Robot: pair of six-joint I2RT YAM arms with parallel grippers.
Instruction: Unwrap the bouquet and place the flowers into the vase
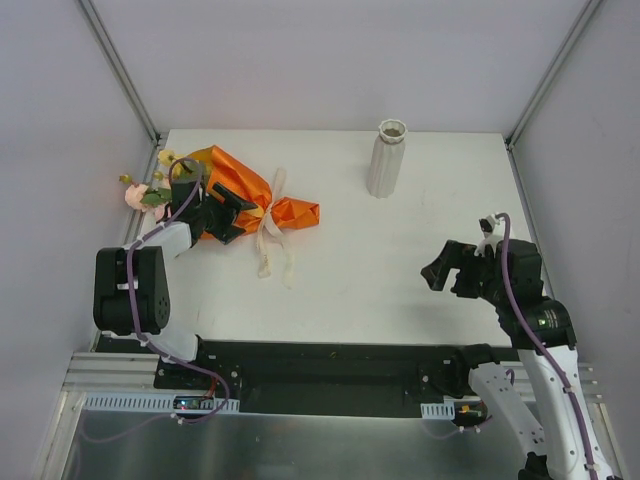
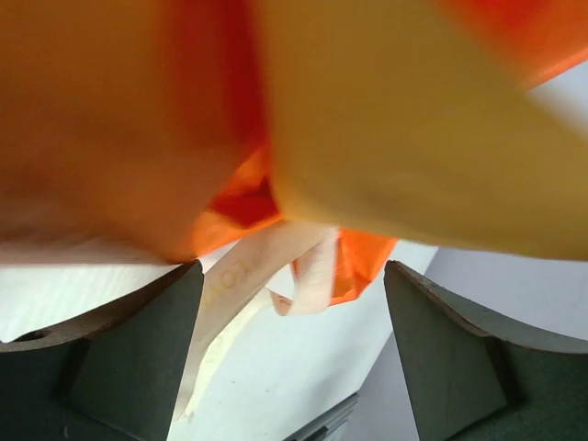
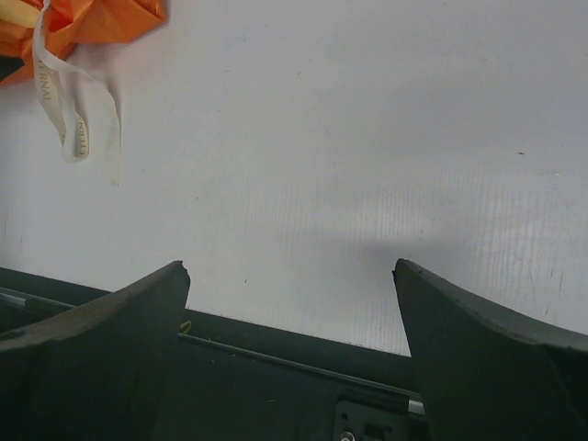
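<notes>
The bouquet (image 1: 245, 188) lies on its side at the table's left, wrapped in orange paper and tied with a cream ribbon (image 1: 272, 238). Its pink and yellow flowers (image 1: 148, 190) stick out past the left edge. My left gripper (image 1: 228, 212) sits over the wrapped body, jaws apart. In the left wrist view the blurred orange paper (image 2: 138, 110) fills the space above the open left gripper (image 2: 294, 276), and the ribbon (image 2: 234, 276) hangs between the fingers. The white ribbed vase (image 1: 387, 158) stands upright at the back. My right gripper (image 1: 440, 270) hovers open and empty at the near right.
The right wrist view shows the open right gripper (image 3: 289, 271) over bare white table (image 3: 367, 138), with the bouquet's orange tail (image 3: 101, 18) and ribbon (image 3: 55, 101) far off. Enclosure walls stand close on both sides. A black rail (image 1: 320, 365) runs along the near edge.
</notes>
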